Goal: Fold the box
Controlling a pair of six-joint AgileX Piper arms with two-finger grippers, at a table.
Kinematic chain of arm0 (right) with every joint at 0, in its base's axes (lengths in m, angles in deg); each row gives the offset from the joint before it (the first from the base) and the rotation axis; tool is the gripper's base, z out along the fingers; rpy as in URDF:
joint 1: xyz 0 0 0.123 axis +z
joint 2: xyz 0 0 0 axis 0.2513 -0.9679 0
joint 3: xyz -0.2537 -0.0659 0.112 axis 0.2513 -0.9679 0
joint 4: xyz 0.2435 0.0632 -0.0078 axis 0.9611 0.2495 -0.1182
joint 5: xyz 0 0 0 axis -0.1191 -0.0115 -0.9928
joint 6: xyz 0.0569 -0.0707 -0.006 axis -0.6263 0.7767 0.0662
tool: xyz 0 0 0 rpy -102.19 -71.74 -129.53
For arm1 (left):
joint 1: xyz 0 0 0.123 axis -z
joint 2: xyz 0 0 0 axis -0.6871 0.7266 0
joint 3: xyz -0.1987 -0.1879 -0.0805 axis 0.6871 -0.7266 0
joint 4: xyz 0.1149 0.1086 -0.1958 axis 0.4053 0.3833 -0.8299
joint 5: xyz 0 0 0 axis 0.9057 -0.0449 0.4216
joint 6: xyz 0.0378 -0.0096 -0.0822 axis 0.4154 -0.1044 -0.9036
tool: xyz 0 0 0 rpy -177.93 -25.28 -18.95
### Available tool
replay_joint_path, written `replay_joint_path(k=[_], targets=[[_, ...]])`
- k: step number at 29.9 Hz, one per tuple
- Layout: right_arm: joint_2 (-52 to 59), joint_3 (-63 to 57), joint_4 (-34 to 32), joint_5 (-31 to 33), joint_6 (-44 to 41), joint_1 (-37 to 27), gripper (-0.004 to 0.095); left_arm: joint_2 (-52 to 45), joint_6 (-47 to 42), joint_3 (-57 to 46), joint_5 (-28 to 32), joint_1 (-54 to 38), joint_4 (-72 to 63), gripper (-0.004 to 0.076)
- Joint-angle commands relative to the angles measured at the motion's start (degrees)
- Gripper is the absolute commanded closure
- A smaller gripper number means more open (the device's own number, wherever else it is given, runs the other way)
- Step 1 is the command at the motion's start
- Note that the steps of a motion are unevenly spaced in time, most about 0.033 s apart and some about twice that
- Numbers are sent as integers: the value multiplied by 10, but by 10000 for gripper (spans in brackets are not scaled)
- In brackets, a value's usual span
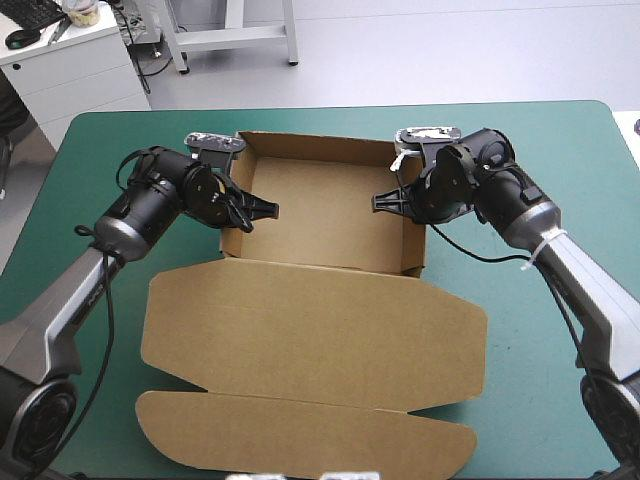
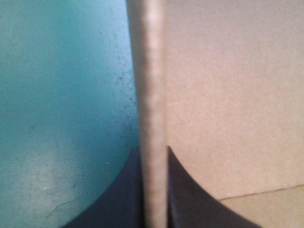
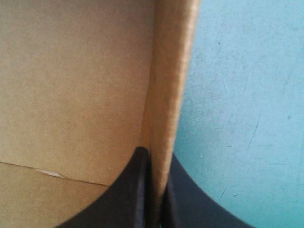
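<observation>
The box (image 1: 320, 210) is held above the table (image 1: 560, 140) as an open tray set toward the far edge, midway between the left and right edges. Its far wall (image 1: 320, 148), left wall (image 1: 232, 240) and right wall (image 1: 415, 255) stand raised. The lid (image 1: 320, 330) hangs above the teal-green cover (image 1: 90, 150) and extends from the tray toward the near edge, ending in a rounded front flap (image 1: 300, 435). The left gripper (image 1: 265, 211) reaches over the left wall from outside, with its tips pointing inward over the tray floor. In the left wrist view the wall's edge (image 2: 149, 71) runs straight ahead between the two black fingers (image 2: 118, 194). The fingers are nearly closed and clamp the board, one on each face. The teal-green cover (image 2: 61, 95) lies on the outer side and brown board (image 2: 237, 95) on the inner side. The right gripper (image 1: 385, 202) mirrors this position on the right wall, with its tips pointing inward toward the left gripper. In the right wrist view the wall (image 3: 173, 71) stands between the black fingers (image 3: 130, 190), which are pressed against both of its faces. The tray interior (image 3: 71, 71) lies to one side and the cover (image 3: 247, 95) to the other. A crease line (image 3: 57, 175) crosses the inner board near the fingers. The two grippers are well apart, with the tray floor between them.
</observation>
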Motion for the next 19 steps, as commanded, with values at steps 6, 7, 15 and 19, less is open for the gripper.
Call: replay_joint_path(k=[6, 7, 15, 19], targets=[[-34, 15, 33, 7, 78, -54, 908, 51, 14, 50, 18, 3, -11, 734], [-41, 15, 31, 7, 85, -54, 909, 59, 14, 51, 18, 3, -11, 734], [-85, 15, 30, -12, 94, -54, 909, 97, 14, 52, 19, 3, -11, 734], [-95, 16, 28, -16, 137, -54, 908, 106, 18, 53, 24, 3, -10, 733]])
